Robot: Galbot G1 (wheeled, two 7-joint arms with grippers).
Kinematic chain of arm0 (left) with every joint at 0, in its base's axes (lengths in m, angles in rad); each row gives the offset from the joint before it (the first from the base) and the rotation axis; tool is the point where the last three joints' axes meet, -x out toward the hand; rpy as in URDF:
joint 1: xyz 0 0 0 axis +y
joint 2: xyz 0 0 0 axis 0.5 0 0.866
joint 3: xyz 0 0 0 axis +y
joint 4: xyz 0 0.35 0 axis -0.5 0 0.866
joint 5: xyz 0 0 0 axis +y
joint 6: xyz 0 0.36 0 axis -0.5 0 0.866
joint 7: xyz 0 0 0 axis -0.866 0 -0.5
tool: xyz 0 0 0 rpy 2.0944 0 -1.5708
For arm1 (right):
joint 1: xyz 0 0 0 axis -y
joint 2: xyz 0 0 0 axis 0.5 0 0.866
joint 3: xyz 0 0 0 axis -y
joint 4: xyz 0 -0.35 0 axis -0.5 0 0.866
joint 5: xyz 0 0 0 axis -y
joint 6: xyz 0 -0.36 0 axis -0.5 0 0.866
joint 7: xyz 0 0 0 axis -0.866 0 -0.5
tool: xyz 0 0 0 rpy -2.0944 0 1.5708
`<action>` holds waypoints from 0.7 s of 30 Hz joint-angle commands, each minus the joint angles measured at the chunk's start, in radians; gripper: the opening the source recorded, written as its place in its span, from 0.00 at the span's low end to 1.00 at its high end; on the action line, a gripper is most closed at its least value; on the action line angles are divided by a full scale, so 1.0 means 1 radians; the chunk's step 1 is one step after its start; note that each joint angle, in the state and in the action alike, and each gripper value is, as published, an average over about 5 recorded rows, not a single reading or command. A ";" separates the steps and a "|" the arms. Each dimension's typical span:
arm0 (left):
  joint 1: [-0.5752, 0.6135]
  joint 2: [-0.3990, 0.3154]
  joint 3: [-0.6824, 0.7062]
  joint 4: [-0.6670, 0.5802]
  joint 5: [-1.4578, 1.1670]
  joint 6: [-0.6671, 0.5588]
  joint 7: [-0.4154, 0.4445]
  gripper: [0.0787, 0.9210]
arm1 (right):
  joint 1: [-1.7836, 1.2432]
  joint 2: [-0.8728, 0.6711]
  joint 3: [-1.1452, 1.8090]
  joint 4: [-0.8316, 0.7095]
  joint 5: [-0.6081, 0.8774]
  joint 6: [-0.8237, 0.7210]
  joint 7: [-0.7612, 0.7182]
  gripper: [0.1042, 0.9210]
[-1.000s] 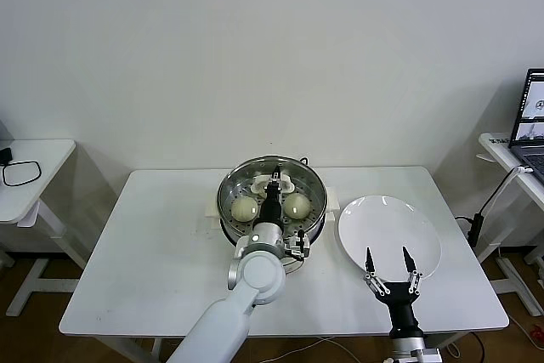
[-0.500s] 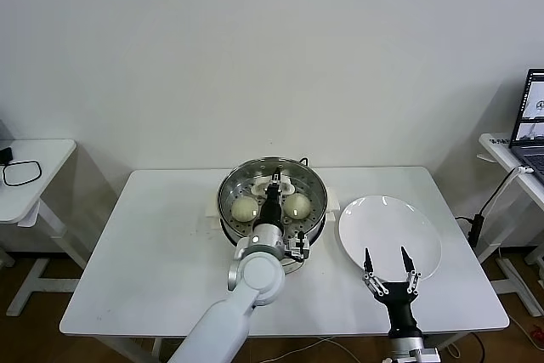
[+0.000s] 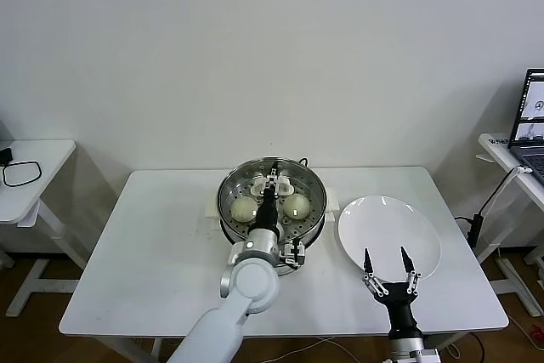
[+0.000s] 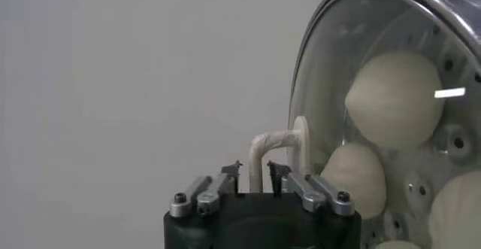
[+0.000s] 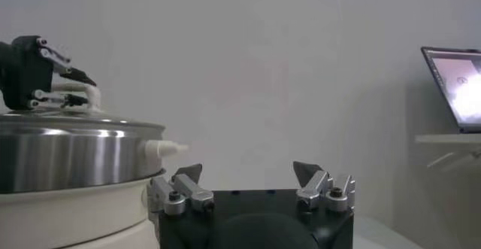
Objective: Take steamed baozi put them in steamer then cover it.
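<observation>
The steamer (image 3: 316, 212) stands at the table's middle back, with the cover (image 3: 289, 178) lying on it. Through the glass I see steamed baozi (image 3: 245, 207) (image 3: 296, 205); the left wrist view shows four of them (image 4: 394, 96) (image 4: 353, 171) (image 4: 458, 205). My left gripper (image 3: 272, 181) reaches over the lid, and its fingertips straddle the white handle (image 4: 274, 141) with a thin gap on each side, so the left gripper (image 4: 255, 169) is open. My right gripper (image 3: 388, 259) hangs open and empty over the near edge of the white plate (image 3: 382, 218).
The right wrist view shows the steamer's steel wall (image 5: 75, 153) on its white base, with the left gripper (image 5: 83, 89) above the lid. A laptop (image 3: 531, 121) sits on a side table to the right, and a black cable (image 3: 21, 173) lies on a side table to the left.
The left gripper's fingers have let go of the cover's handle and spread slightly. The left forearm shifted a little to the left. The right arm has not moved.
</observation>
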 commanded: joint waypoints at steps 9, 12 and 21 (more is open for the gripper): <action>0.300 0.106 -0.122 -0.422 -0.275 -0.123 -0.251 0.81 | 0.007 -0.001 -0.011 -0.011 -0.004 0.011 -0.002 0.88; 0.374 0.088 -0.210 -0.458 -0.546 -0.295 -0.430 0.87 | 0.008 -0.002 -0.011 -0.010 -0.004 0.010 -0.001 0.88; 0.502 0.024 -0.533 -0.412 -1.239 -0.551 -0.354 0.88 | -0.001 -0.012 0.002 0.063 0.038 -0.070 0.005 0.88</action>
